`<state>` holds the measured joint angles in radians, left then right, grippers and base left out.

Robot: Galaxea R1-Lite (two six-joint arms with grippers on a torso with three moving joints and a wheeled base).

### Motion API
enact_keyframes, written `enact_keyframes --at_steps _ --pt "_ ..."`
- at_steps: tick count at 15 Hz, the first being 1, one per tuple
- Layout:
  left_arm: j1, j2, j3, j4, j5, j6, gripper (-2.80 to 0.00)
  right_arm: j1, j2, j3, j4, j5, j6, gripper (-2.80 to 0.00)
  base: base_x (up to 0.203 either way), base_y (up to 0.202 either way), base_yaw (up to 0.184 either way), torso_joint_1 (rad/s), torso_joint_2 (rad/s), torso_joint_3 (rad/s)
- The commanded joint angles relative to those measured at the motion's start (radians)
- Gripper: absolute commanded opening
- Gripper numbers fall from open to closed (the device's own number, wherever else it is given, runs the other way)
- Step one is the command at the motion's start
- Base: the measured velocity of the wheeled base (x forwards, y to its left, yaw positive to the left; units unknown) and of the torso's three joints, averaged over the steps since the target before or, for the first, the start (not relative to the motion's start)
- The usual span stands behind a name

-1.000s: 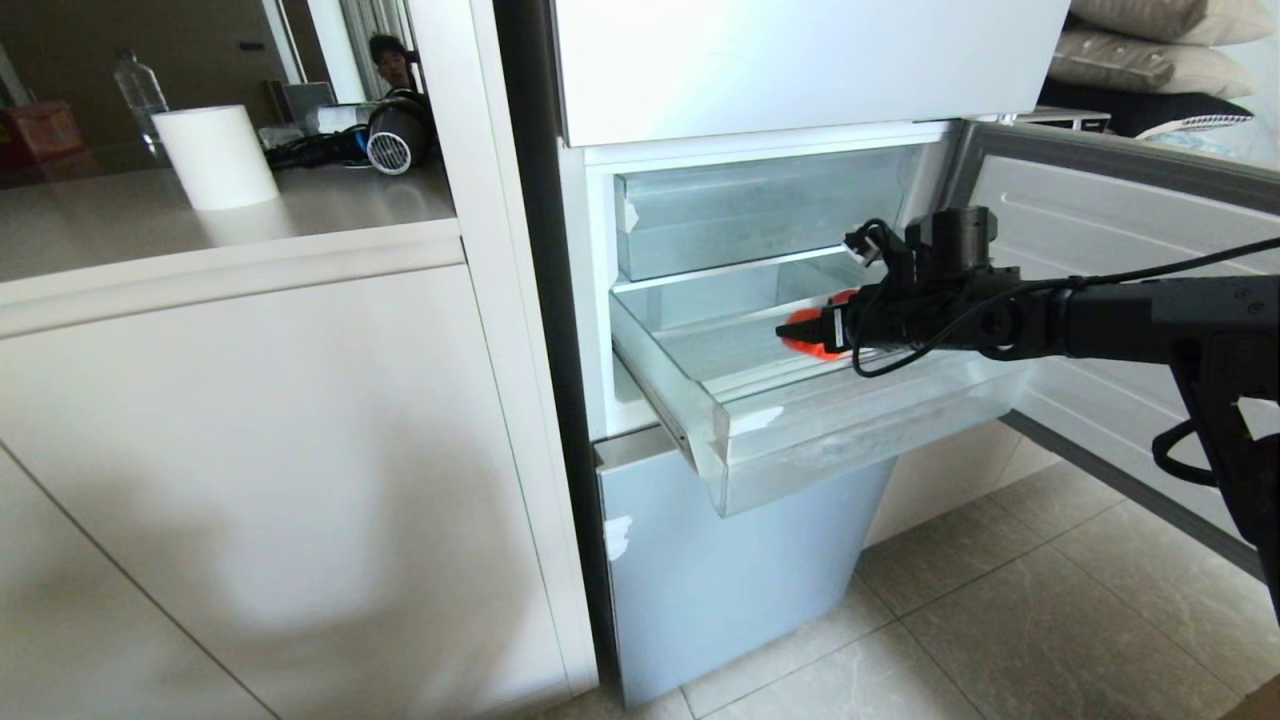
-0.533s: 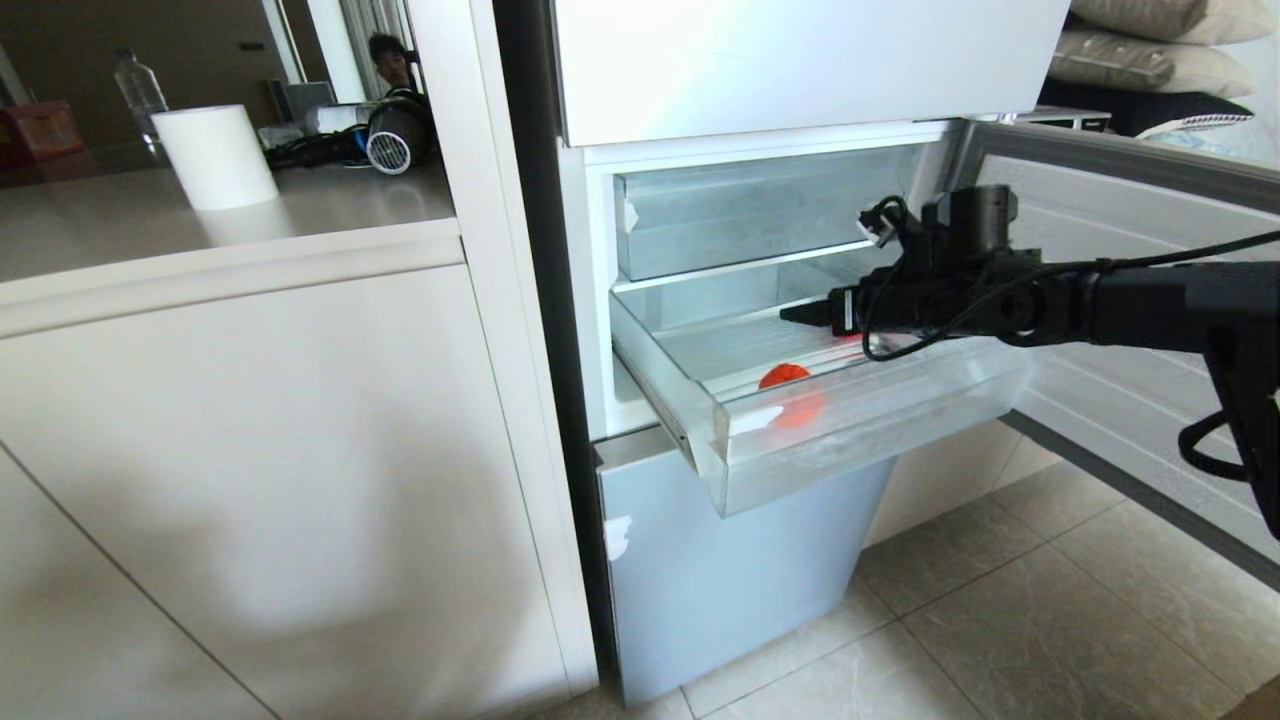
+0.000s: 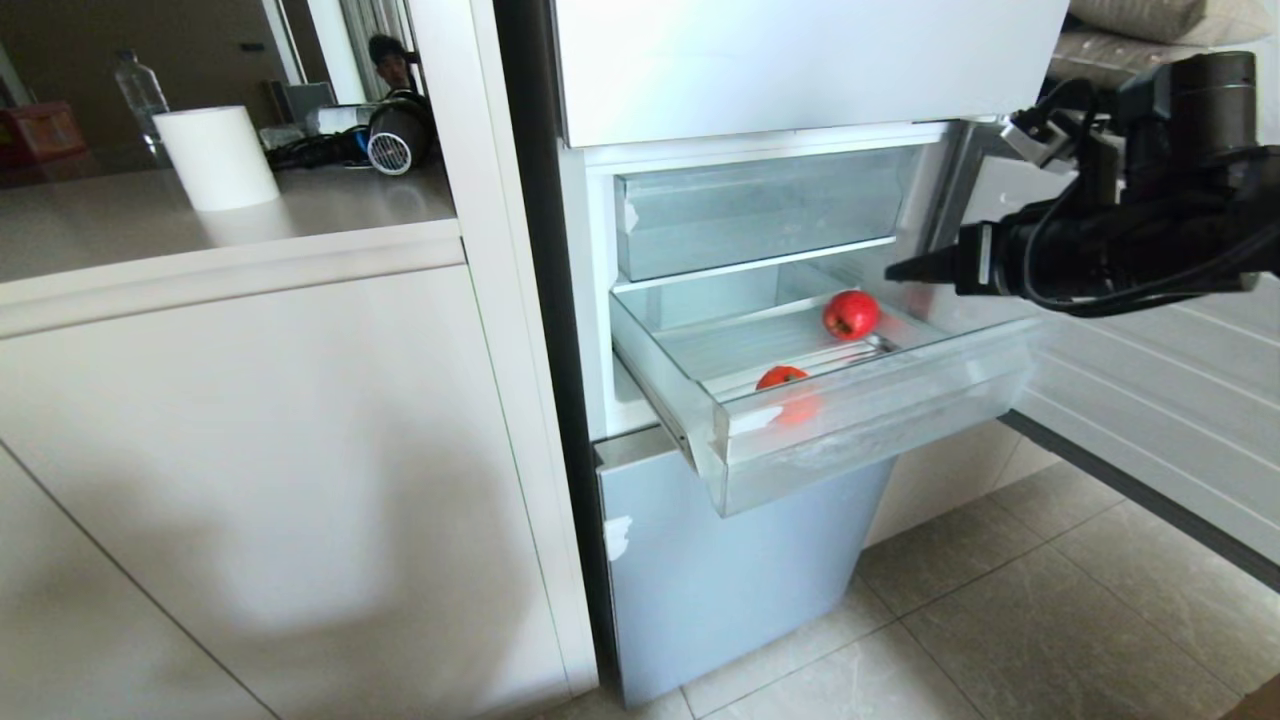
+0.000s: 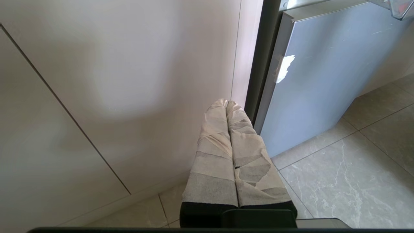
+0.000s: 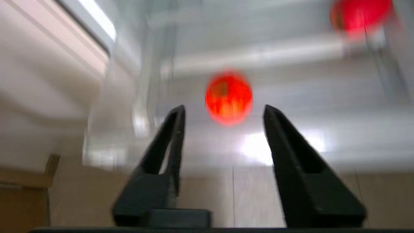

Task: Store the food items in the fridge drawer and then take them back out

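Two red fruits sit loose in the open fridge drawer (image 3: 880, 420), one (image 3: 851, 314) toward the back and another (image 3: 781, 377) against the front wall, while the right end effector (image 3: 900, 272), fingers apart and empty, hangs beside it; the round fruit would probably roll if nudged.

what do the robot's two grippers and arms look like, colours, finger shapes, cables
The right gripper has two bare black wedge-shaped fingers tapering to points, on a black arm with loose black cables looped around it. The left gripper has long fingers wrapped in whitish tape, black at the base.
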<state>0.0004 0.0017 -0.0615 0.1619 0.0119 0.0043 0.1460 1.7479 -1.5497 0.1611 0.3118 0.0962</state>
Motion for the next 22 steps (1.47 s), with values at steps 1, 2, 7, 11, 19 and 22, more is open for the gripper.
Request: enact_keyframes --at_steps 1,2,7,11,19,22 --pt "0.0 0.0 -0.001 0.001 0.0 0.0 -2.8 -0.003 -0.26 0.247 0.021 -0.037 0.009 -2.8 0.0 0.0 0.0 0.0 0.0 0.0" --pt "0.0 0.001 0.0 0.001 0.0 0.0 -2.8 -0.004 -0.327 0.346 0.035 -0.057 0.014 -2.8 0.0 0.0 0.0 0.0 0.0 0.0" --pt "0.0 0.0 0.0 0.001 0.0 0.0 -2.8 -0.006 -0.331 0.562 0.121 -0.103 0.024 -2.8 0.0 0.0 0.0 0.0 0.0 0.0" --pt "0.0 0.001 0.0 0.001 0.0 0.0 -2.8 -0.007 -0.109 0.561 0.058 -0.046 0.02 -2.8 0.0 0.0 0.0 0.0 0.0 0.0" --pt "0.0 0.0 -0.001 0.001 0.0 0.0 -2.8 -0.06 0.346 0.421 -0.414 0.07 -0.059 -2.8 0.0 0.0 0.0 0.0 0.0 0.0" --pt "0.0 0.0 0.0 0.001 0.0 0.0 -2.8 -0.072 0.392 0.38 -0.581 0.136 -0.059 -2.8 0.0 0.0 0.0 0.0 0.0 0.0"
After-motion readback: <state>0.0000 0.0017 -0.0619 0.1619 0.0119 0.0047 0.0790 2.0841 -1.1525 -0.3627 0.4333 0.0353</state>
